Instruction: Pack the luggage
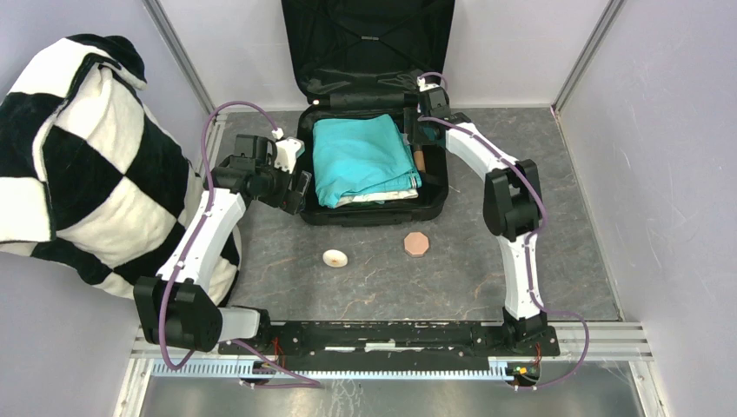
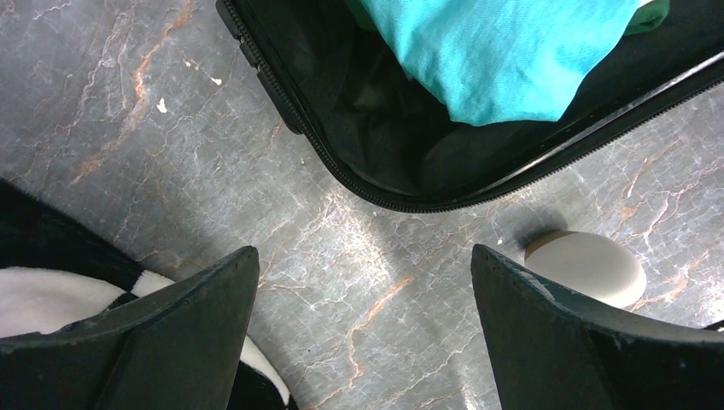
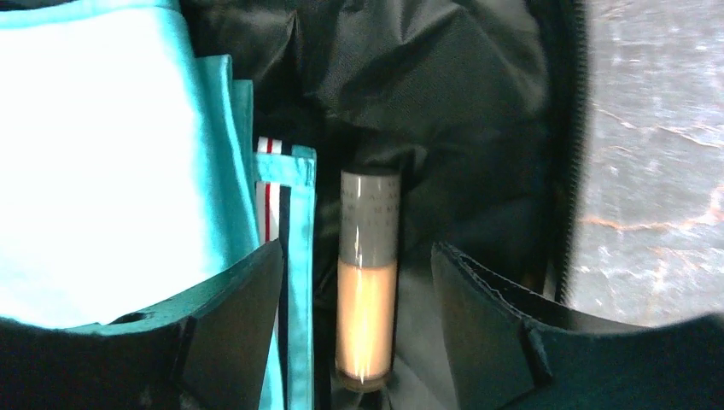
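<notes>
The luggage [image 1: 374, 211] lies open at the far edge of the table [image 1: 452, 278]. The right gripper [image 3: 357, 252], spread, hangs inside along its right wall, with a tube [image 3: 367, 316] lying lengthwise between the fingers, seemingly untouched. The left gripper [image 2: 363, 256], wide apart, hovers off the case's near-left corner, nearest the white puck [image 2: 585, 266].

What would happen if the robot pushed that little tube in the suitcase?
The tube looks round and smooth, so it would probably roll, though the folded turquoise cloth beside it and the suitcase lining should stop it quickly. It seems hard, so likely stiff, perhaps slippery to pinch.
</notes>
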`<state>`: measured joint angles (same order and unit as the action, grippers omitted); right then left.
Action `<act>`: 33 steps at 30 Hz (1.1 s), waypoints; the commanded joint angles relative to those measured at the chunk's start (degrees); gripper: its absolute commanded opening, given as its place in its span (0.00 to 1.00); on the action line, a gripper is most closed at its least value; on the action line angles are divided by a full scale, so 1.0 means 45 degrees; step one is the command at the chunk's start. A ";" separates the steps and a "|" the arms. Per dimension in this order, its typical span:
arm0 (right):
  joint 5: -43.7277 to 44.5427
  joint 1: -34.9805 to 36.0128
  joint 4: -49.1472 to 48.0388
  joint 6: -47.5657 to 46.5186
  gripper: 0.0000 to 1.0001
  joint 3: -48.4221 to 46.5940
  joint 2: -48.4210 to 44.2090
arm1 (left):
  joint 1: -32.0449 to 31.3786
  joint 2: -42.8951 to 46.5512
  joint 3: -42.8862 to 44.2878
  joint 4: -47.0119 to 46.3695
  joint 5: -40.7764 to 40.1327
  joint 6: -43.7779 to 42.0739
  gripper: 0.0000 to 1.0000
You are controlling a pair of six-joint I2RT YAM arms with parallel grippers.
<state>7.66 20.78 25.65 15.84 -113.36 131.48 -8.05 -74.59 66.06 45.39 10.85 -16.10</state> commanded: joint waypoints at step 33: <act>-0.5684 0.8005 -0.7155 -0.3670 0.94 1.1768 -0.7771 | 0.0071 0.1380 0.0827 0.0877 0.0218 0.0349 1.00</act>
<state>-16.56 56.99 -3.68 1.83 -55.11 91.61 -8.05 -70.06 69.87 48.97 11.16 -16.01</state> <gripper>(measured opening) 0.946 0.994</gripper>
